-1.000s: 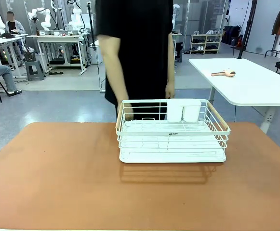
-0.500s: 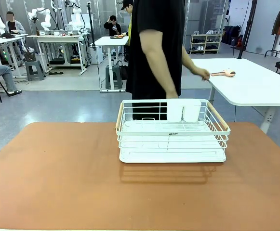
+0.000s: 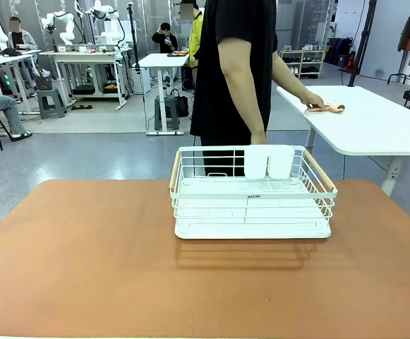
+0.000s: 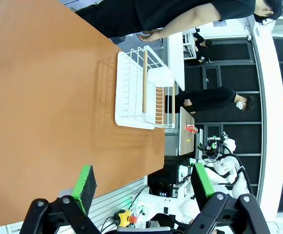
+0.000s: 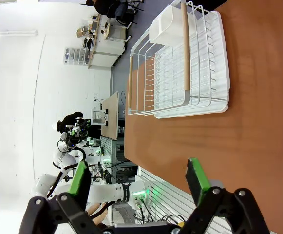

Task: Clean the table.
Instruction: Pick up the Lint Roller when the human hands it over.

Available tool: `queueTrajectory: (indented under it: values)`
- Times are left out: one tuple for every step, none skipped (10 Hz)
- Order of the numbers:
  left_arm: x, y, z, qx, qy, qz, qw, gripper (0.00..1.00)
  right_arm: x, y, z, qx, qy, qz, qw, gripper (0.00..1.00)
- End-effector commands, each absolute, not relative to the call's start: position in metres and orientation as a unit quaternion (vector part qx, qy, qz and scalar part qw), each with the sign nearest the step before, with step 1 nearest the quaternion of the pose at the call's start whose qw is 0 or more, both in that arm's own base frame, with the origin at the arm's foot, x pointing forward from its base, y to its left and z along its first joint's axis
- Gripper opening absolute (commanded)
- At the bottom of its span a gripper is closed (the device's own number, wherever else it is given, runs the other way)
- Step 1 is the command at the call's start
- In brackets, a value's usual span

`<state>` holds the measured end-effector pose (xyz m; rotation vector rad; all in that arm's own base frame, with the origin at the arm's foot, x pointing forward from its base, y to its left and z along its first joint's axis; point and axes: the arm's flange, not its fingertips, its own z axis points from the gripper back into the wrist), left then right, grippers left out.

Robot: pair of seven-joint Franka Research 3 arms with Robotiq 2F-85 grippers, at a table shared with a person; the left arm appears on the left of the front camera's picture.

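Front view, hand (image 3: 313, 101) covering pinkish object (image 3: 334, 108), unclear

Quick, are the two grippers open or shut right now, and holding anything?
Left gripper: open, holding nothing.
Right gripper: open, holding nothing.

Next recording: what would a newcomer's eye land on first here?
A white wire rack sits alone in the middle of the terracotta table. Behind it a person in black stands turned toward a white side table, hand at a pinkish object there. Nearer the camera, the left gripper and right gripper are open, holding nothing.
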<state>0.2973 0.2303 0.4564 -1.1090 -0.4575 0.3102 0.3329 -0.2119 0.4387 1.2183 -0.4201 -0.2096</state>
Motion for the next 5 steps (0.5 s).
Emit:
queueTrajectory:
  values:
    - [0.2950,0.2325,0.4596,-0.526,-0.223,0.136,0.809,1.00,0.3325,-0.2109,0.4415,0.571,-0.205,-0.094,0.790,1.00]
    - [0.2950,0.2325,0.4596,-0.526,-0.223,0.136,0.809,1.00,0.3325,-0.2109,0.4415,0.571,-0.205,-0.094,0.790,1.00]
    - [0.2950,0.2325,0.4596,-0.526,-0.223,0.136,0.809,1.00,0.3325,-0.2109,0.4415,0.571,-0.205,-0.094,0.790,1.00]
    - [0.2950,0.2325,0.4596,-0.526,-0.223,0.136,0.809,1.00,0.3325,-0.2109,0.4415,0.571,-0.205,-0.094,0.790,1.00]
    - [0.2950,0.2325,0.4596,-0.526,-0.223,0.136,0.809,1.00,0.3325,-0.2109,0.4415,0.571,-0.205,-0.094,0.790,1.00]
